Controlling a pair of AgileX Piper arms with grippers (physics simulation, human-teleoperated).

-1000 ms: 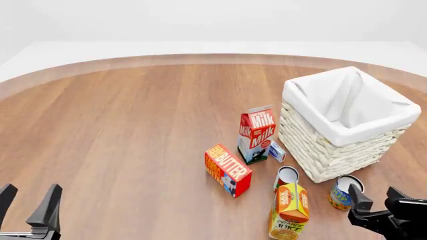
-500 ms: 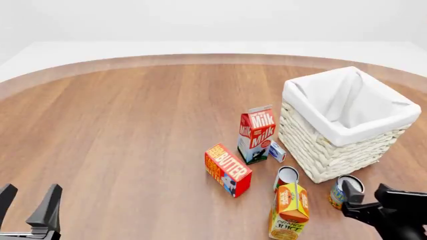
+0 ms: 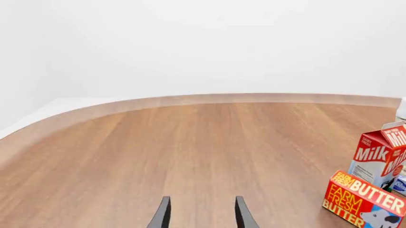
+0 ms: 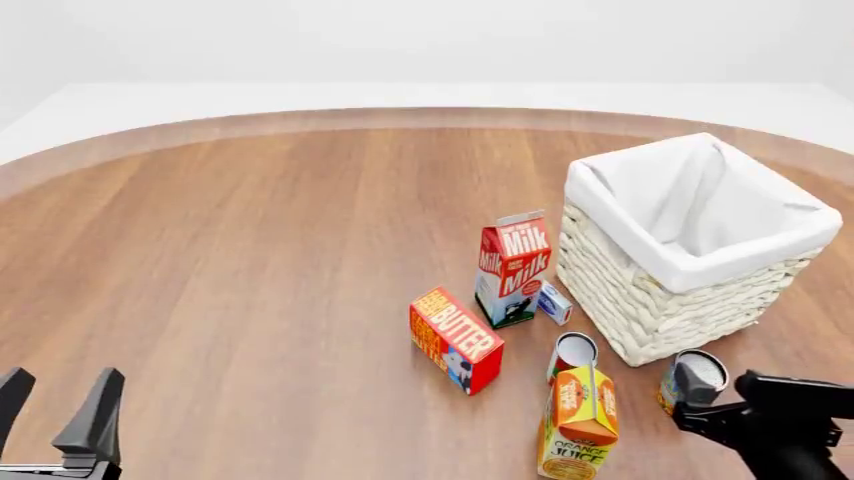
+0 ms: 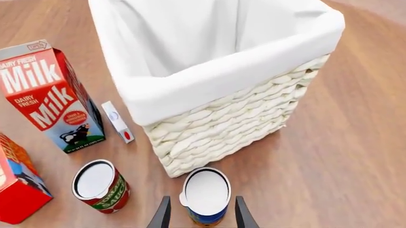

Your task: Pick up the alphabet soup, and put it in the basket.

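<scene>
Right gripper (image 5: 197,216) spread open, holding nothing, alphabet soup (image 5: 205,194) standing right between its 2 fingertips, basket (image 5: 216,121) just beyond; best sink lower, centred, before closing

Wooden table (image 4: 267,250) bears basket (image 4: 667,310), cartons, 2 cans.

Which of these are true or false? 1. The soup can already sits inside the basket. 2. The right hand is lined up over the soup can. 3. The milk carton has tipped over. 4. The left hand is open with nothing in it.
1. False: the alphabet soup stands on the table beside the basket.
2. True: the right hand has its fingers on either side of the can, not closed on it.
3. False: the milk carton stands upright.
4. True: the left hand is open over bare wood.
</scene>
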